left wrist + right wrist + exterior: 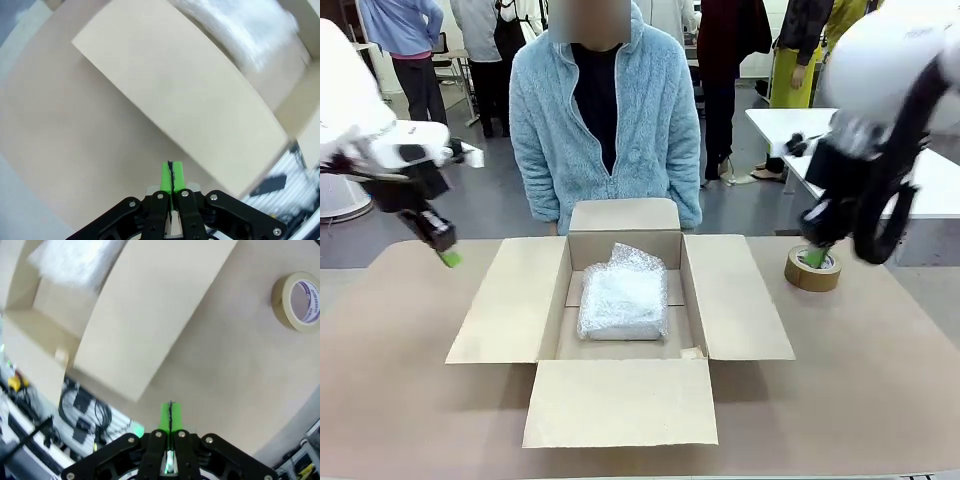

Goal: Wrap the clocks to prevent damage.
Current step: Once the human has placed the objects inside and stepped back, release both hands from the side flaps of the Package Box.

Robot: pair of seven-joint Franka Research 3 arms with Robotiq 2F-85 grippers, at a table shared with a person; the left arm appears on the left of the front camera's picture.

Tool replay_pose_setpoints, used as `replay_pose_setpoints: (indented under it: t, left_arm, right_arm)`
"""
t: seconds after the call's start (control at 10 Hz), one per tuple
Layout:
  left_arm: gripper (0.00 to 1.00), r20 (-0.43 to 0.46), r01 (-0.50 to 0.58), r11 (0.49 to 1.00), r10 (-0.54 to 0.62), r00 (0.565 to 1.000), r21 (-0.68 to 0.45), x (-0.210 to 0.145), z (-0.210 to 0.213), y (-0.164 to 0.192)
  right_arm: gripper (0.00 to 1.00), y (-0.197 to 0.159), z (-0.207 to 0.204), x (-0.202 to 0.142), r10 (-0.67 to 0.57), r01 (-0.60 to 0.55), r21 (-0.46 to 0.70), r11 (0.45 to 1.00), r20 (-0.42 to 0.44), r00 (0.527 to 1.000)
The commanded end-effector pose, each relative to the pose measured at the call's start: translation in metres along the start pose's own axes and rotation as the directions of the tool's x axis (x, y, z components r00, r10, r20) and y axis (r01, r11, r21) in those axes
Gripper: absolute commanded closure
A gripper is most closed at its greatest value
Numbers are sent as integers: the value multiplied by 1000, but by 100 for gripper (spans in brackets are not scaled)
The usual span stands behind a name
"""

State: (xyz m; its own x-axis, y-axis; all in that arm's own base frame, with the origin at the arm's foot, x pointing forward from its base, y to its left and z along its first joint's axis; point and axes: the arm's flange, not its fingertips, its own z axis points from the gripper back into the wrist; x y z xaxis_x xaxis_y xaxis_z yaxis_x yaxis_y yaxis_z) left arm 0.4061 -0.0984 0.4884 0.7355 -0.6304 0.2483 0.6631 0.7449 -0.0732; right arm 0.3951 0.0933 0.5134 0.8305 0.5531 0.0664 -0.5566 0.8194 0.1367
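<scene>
Brown table (880, 380); clocks (623, 295) in box (510, 305); left gripper (450, 259), right gripper (812, 258) (both closed, empty)

**Open box, bundle inside, both grippers off to the sides**

Box (510, 300) sits mid-table (400, 400), all four flaps spread flat. Whitish bubble-wrap bundle (623, 292) lies on the box floor, roughly centred. Left gripper (449, 258) is closed and empty, above the table left of the box. Right gripper (812, 258) is closed, tips above the table right of the box. Person (605, 120) in a blue fleece stands behind the box.
</scene>
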Motion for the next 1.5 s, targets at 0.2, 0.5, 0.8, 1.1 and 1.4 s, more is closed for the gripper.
replay_pose_setpoints:
  t: [0.2,0.5,0.8,1.1,1.4]
  left_arm:
    - [99,-4,62,998,-62,998,-32,-16,15,2]
    - [99,-133,200,976,-211,968,-92,-24,28,4]
    - [99,-150,497,835,-537,830,-237,-44,54,45]
    - [99,-48,626,750,-648,760,-213,-41,46,53]
    - [99,-117,552,798,-589,800,-242,-51,58,48]
  right_arm:
    - [99,-6,22,-18,73,-73,27,997,0,997]
    - [99,-17,27,-24,242,-234,92,968,-99,965]
    - [99,-55,24,-48,622,-587,246,771,-96,777]
    - [99,-78,19,-50,649,-644,221,733,60,759]
    - [99,-59,15,-59,708,-681,253,687,-23,706]
